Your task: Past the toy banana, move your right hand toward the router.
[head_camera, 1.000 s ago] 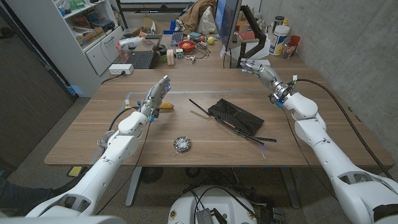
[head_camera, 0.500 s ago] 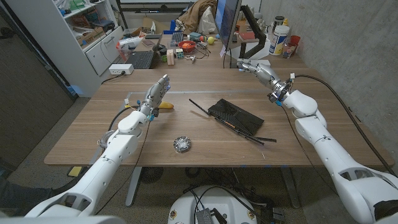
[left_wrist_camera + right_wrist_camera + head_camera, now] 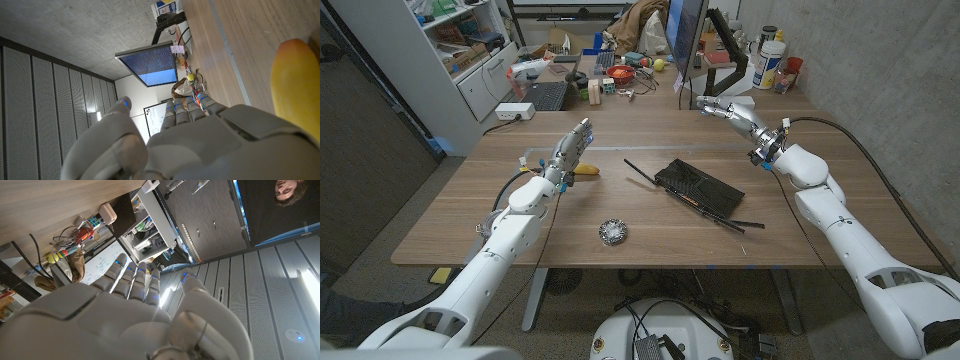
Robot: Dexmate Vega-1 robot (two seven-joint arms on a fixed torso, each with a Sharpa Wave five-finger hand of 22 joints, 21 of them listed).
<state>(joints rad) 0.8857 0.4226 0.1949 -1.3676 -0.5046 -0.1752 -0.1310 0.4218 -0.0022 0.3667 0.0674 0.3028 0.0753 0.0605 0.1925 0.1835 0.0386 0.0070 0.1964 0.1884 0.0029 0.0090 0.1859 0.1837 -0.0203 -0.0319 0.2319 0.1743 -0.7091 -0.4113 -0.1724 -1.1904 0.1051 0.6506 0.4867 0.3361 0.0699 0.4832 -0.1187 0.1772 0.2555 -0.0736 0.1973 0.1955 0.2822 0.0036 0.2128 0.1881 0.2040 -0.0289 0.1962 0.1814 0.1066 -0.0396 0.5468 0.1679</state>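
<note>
The black router [image 3: 698, 187] lies flat mid-table with thin antennas sticking out to both sides. The yellow toy banana [image 3: 588, 171] lies left of it, and it is also close up in the left wrist view [image 3: 297, 90]. My left hand [image 3: 574, 148] hovers just behind the banana with straight fingers and holds nothing; its back fills the left wrist view [image 3: 200, 135]. My right hand [image 3: 724, 107] is raised over the table's far right part, beyond the router, with its fingers stretched out and nothing in them. Its back appears in the right wrist view [image 3: 125, 310].
A crumpled foil ball [image 3: 613, 232] sits near the table's front edge. Behind the table stand a monitor [image 3: 685, 40], a keyboard [image 3: 547, 95], a white power strip [image 3: 514, 111] and bottles [image 3: 770, 60]. A person [image 3: 287, 190] is in the right wrist view.
My right hand has drifted a little to the left over the far side of the table. The left hand, banana and router have stayed put.
</note>
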